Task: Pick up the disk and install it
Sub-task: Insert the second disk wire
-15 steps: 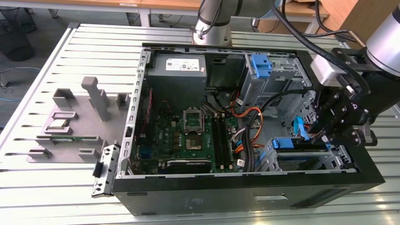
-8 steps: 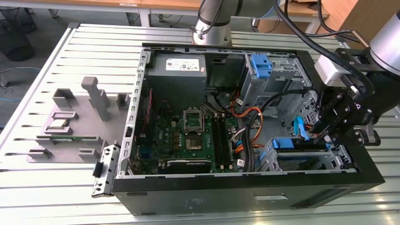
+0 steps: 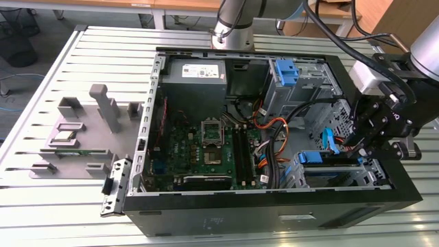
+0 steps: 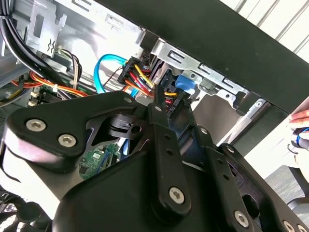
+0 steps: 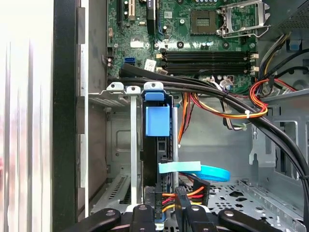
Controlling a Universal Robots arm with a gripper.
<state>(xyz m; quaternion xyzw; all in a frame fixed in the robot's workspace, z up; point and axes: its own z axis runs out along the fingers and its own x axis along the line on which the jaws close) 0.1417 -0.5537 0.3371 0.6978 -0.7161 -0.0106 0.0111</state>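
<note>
- Open computer case (image 3: 274, 216) lies on its side on a slatted metal table (image 3: 41, 206); I see the circuit board inside from above.
- Labels: the grey power supply box (image 3: 199, 71) carries a white label with dark print, too small to read. A small white sticker (image 5: 150, 63) sits on the circuit board beside the memory slots (image 5: 207, 60); its print is also unreadable.
- The disk (image 5: 157, 121) stands on edge in the drive cage at the case's front corner, on the exterior view's right. Its blue carrier handle faces out of the bay, between the cage's metal rails.
- A bundle of red, yellow and black wires (image 5: 181, 194) ends at a black plug at the disk's near end. A flat light-blue cable (image 5: 203, 170) curls just beside it.
- The pincer (image 3: 359, 148) hangs over the same corner of the case, just beside the disk's near end and close against the plug and wires.
- The pincer is part open; I cannot tell whether it touches the disk.
- A taller blue bracket (image 3: 286, 72) sits on the upper cage, well apart from the pincer.
- Grey holders (image 3: 103, 105) stand on the table at the exterior view's left.
</note>
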